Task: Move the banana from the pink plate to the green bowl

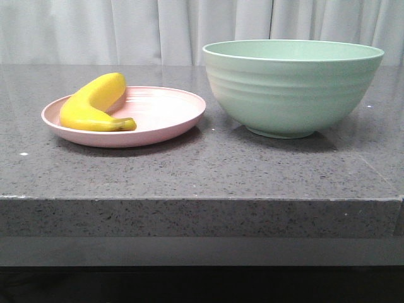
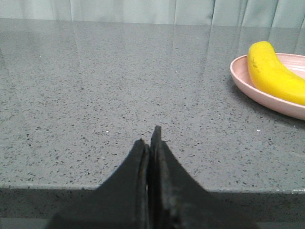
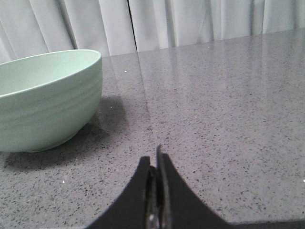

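The yellow banana (image 1: 95,104) lies on the left half of the pink plate (image 1: 164,117), on the table's left side. The green bowl (image 1: 291,85) stands upright to the right of the plate, and nothing shows above its rim. Neither gripper shows in the front view. In the left wrist view my left gripper (image 2: 150,138) is shut and empty, near the table's front edge; the banana (image 2: 274,74) and plate (image 2: 252,83) lie beyond it to one side. In the right wrist view my right gripper (image 3: 155,157) is shut and empty, with the bowl (image 3: 45,102) apart from it.
The dark grey speckled stone table (image 1: 202,170) has a thick front edge. White curtains (image 1: 126,31) hang behind it.
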